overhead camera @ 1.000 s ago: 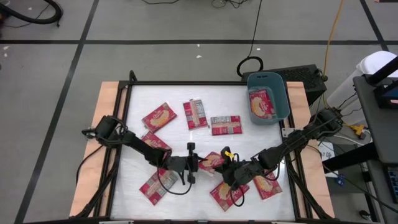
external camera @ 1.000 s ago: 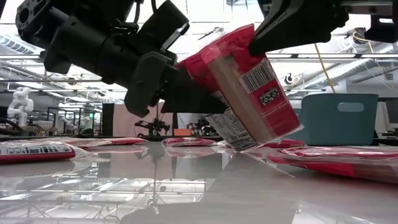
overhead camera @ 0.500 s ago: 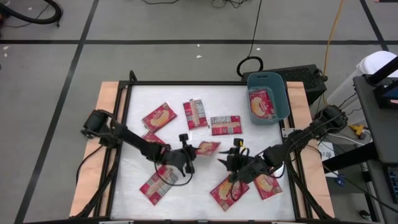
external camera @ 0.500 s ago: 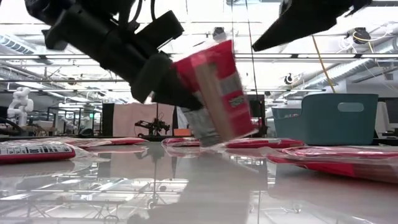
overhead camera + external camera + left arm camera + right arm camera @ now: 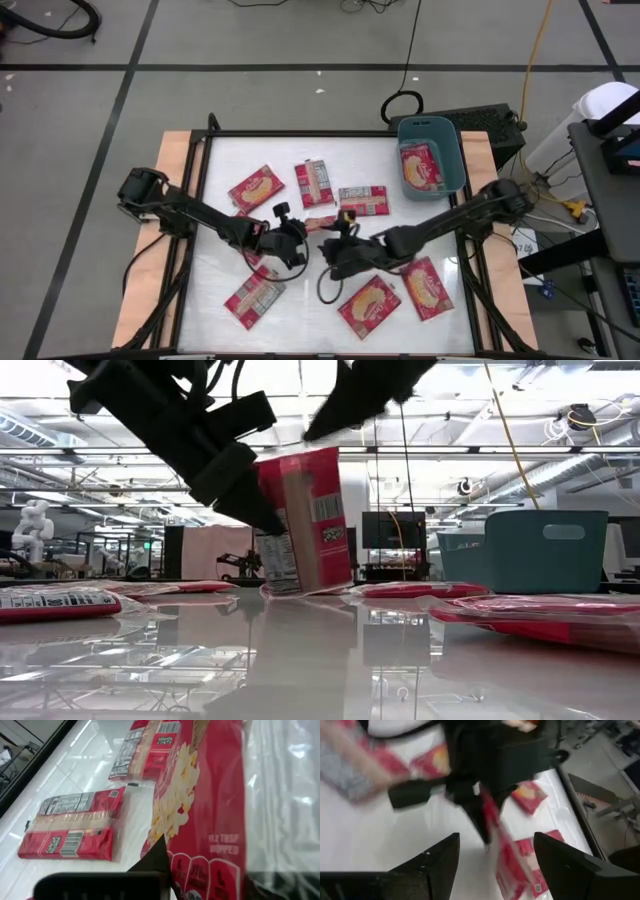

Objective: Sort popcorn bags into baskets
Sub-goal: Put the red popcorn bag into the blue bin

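The left claw is clamped tight on one edge of a popcorn bag, holding it upright above the desk near the middle, label print facing the low camera. In the left wrist view the same bag fills the frame, its popcorn picture turned toward the claw. The left arm reaches in low from the desk's left edge, stretched long across the surface.

The right claw stands just beside the held bag with its fingers spread wide and nothing between them. Its arm runs in a long diagonal from the desk's right edge toward the centre.

The basket sits at the desk's far right corner with one bag lying in it. Beyond the held bag, toward the far side, three bags lie flat: one picture-up, two label-up. On the near side of the held bag lie three more: one to the left and two picture-up toward the right.
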`<action>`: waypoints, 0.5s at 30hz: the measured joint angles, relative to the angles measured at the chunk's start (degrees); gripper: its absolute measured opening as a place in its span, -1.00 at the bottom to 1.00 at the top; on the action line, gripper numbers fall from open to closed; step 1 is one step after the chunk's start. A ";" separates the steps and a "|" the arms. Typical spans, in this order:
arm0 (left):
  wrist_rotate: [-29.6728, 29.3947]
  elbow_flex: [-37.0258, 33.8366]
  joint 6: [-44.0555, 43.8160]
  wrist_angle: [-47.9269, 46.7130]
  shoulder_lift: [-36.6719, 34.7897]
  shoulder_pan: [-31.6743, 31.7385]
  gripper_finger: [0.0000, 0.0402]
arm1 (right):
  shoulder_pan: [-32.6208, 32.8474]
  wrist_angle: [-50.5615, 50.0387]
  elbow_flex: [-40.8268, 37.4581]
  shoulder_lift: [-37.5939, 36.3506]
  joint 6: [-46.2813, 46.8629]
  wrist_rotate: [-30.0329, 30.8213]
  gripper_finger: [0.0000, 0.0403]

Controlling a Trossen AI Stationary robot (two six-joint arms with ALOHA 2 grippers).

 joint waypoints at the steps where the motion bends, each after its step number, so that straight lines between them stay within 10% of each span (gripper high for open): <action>1: 0.01 0.02 -0.30 -0.24 0.00 0.00 -0.88 | -0.54 -0.52 0.55 1.08 -1.30 -0.02 0.21; 15: 0.46 0.04 -0.90 -0.80 0.00 -0.02 -0.82 | -3.69 -2.23 1.00 5.02 -3.83 -1.27 -0.60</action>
